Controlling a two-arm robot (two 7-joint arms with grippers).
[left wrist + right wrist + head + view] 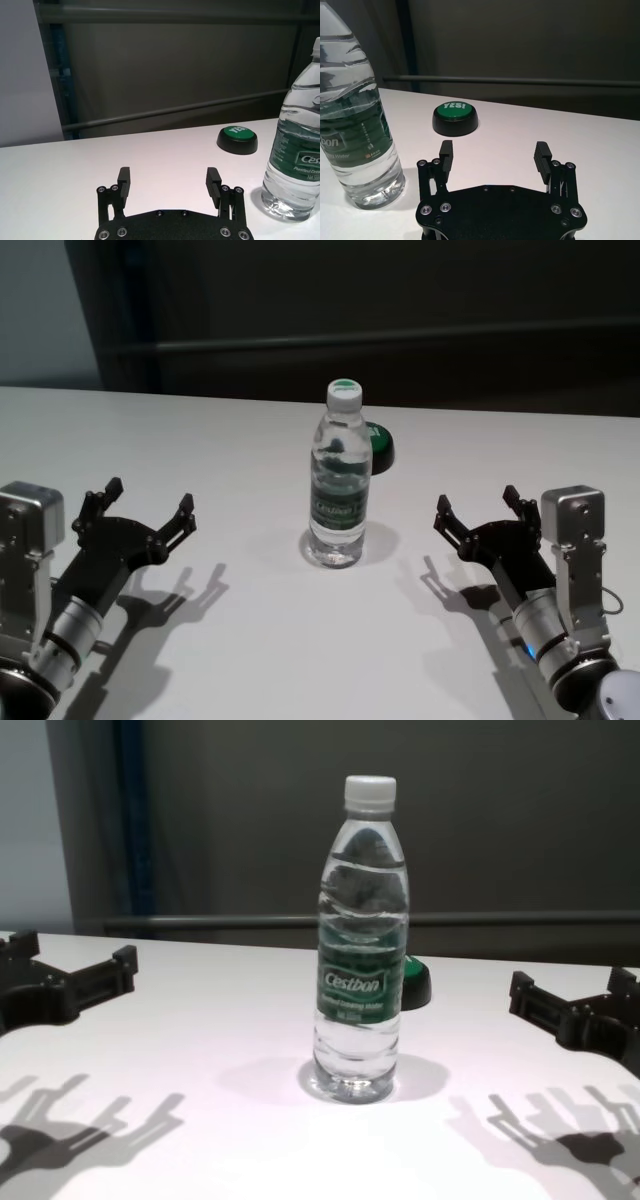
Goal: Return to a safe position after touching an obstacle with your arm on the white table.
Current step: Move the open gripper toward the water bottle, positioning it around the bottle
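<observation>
The obstacle, a tall clear water bottle (338,490) with a white cap and a dark green label, stands upright in the middle of the white table (250,640). It also shows in the chest view as the bottle (362,950). My left gripper (150,495) hovers low over the table to the left of it, open and empty, well apart from it. My right gripper (477,500) mirrors it on the right, also open and empty. Each wrist view shows its own gripper (168,175) (494,147) with jaws spread and the bottle (295,165) (355,135) off to one side.
A low black puck with a green "YES!" top (382,445) sits just behind and right of the bottle. A dark wall with a horizontal rail (200,923) runs behind the table's far edge.
</observation>
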